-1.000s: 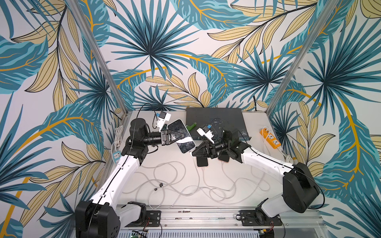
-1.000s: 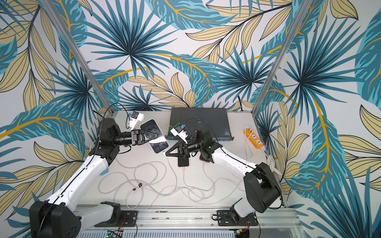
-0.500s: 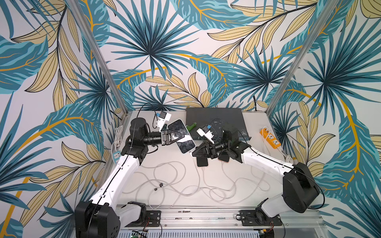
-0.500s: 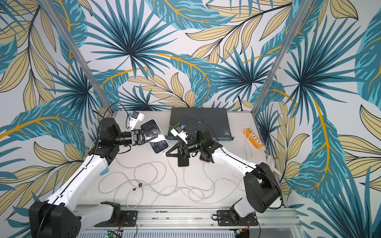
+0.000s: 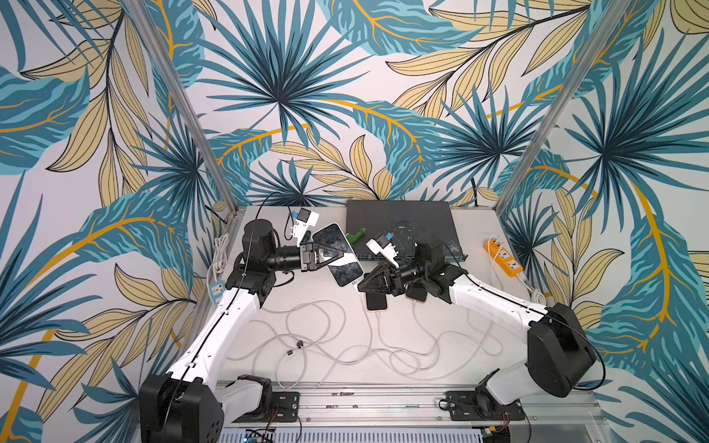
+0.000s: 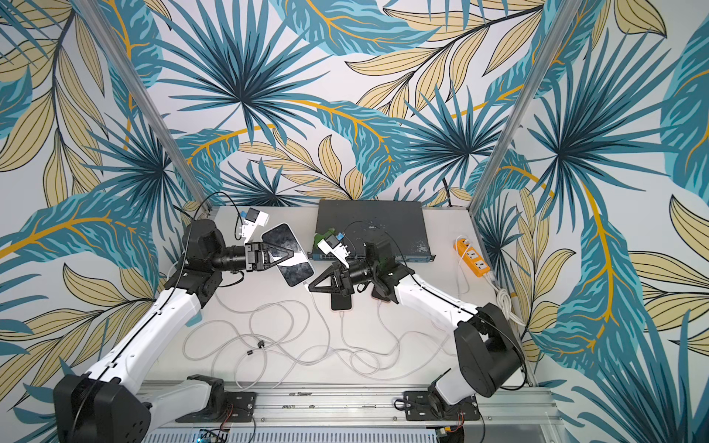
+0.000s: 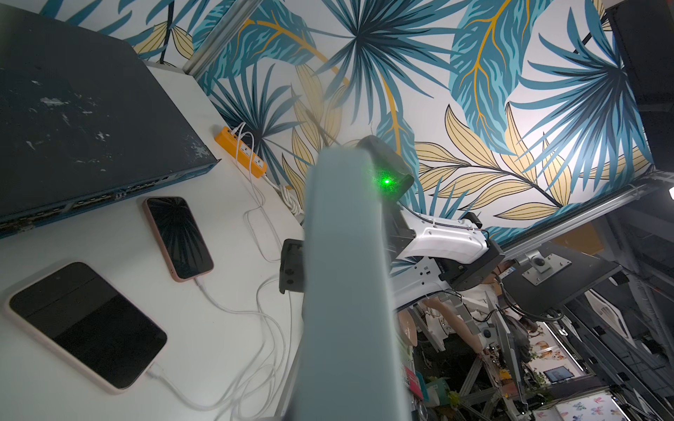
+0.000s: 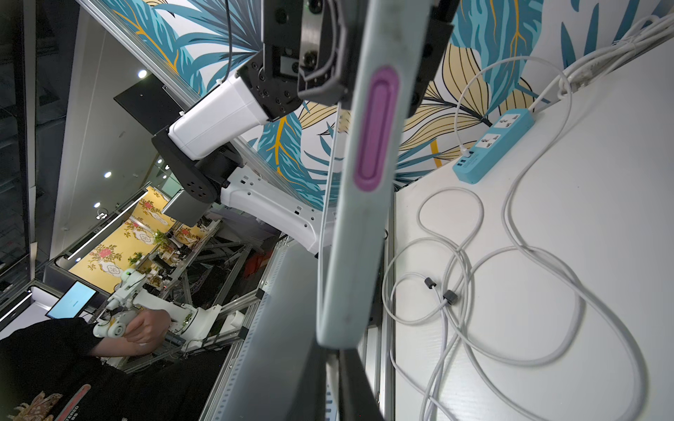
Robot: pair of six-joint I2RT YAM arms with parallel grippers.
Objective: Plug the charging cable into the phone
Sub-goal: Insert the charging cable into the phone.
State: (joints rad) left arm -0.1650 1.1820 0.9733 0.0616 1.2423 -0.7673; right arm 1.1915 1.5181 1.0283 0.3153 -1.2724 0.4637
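Nearest me, the charging cable (image 5: 355, 283) trails limp over the table (image 5: 474, 226). It's soft and light, so only its stiff plug is worth pinching. My right gripper (image 5: 361, 285) looks closed on that plug, right at the port. Beyond it is the phone (image 5: 337, 255), rigid, glassy and slippery. My left gripper (image 5: 320, 257) clamps its front and back faces, holding it aloft. Its long axis runs diagonally, port end toward me, top toward the back wall.

Phone (image 5: 345, 270), mid-frame: glossy glass front, matt pale soft-plastic case w/ purple rubbery side btn. Charging cable (image 5: 354, 284): smooth white plastic. Table (image 5: 474, 230): matt white laminate. Switch box (image 5: 399, 220), upper centre: dark painted metal, scuffed. Power strip (image 5: 502, 257), right: glossy orange plastic. Bottom rail (image 5: 364, 399): brushed aluminium.
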